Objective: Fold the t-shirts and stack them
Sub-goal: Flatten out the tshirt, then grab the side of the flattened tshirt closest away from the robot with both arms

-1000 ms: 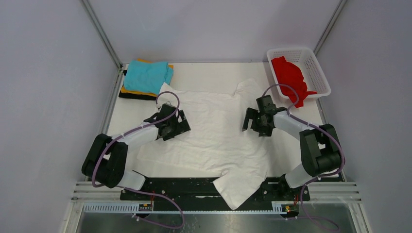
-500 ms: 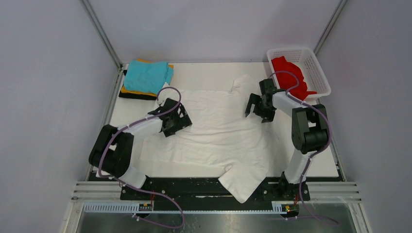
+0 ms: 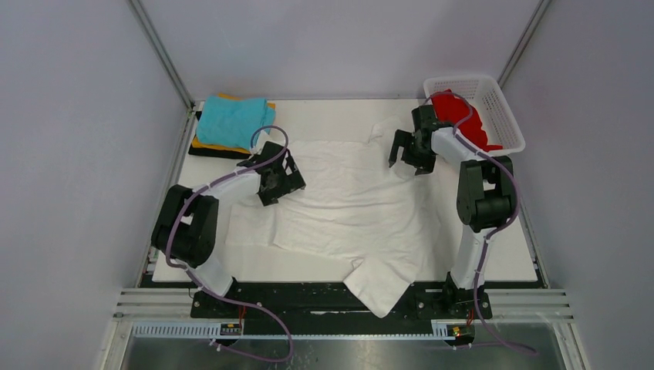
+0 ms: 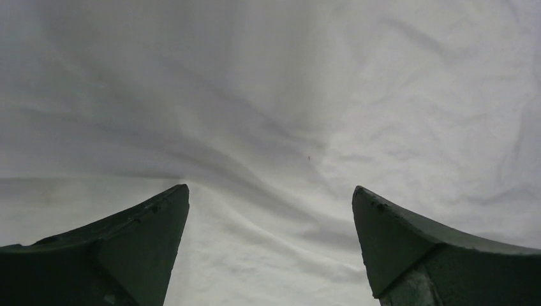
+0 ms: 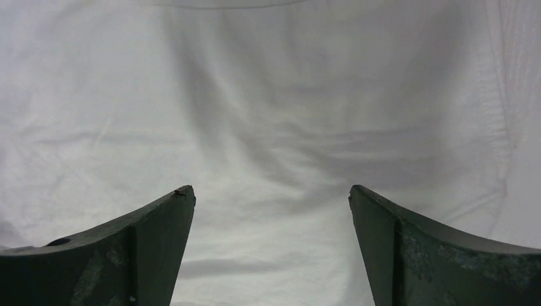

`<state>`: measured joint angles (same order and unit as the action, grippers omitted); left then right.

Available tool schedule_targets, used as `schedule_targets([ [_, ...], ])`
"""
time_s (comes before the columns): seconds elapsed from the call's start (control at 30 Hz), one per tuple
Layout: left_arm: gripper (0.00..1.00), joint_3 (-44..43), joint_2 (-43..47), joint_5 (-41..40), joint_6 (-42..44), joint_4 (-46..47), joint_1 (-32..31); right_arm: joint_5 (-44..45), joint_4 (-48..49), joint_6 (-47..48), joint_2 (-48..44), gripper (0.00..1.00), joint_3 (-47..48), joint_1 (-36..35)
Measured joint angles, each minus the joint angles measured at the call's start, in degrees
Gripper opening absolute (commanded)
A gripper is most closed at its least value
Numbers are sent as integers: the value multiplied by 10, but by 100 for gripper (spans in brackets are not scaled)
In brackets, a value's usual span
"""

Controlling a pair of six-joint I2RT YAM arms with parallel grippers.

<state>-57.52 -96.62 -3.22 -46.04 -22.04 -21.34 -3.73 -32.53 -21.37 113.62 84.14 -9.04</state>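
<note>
Black-jointed arms (image 3: 228, 188), white links, looping purple cables (image 3: 269, 128), dark tapered fingers (image 4: 127, 255)

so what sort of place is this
Most likely a robot lab test cell, not a home: a left arm and right arm bolted to a white table, plain walls on metal framing, and a white t-shirt spread out.
</note>
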Motion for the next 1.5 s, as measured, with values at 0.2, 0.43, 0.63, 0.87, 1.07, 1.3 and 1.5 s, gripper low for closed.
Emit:
schedule_targets([
  [0.2,99,45,150,-30,2,-43,0,2,18,10,-76,100,-55,0],
  [0.43,99,166,356,-66,-48,-83,73,22,45,3,-257,99,-178,0],
  [0.63,94,235,419,-140,-124,-220,115,33,71,-9,-322,99,-243,0],
  [0.87,76,262,398,-176,-172,-257,131,32,81,-12,-322,99,-248,0],
  [1.07,54,274,320,-172,-186,-223,135,33,81,-12,-322,100,-248,1],
  [1.3,49,244,263,-182,-187,-193,136,33,80,-12,-322,99,-248,1],
  [1.5,48,232,243,-186,-187,-182,139,32,80,-12,-335,100,-249,1],
])
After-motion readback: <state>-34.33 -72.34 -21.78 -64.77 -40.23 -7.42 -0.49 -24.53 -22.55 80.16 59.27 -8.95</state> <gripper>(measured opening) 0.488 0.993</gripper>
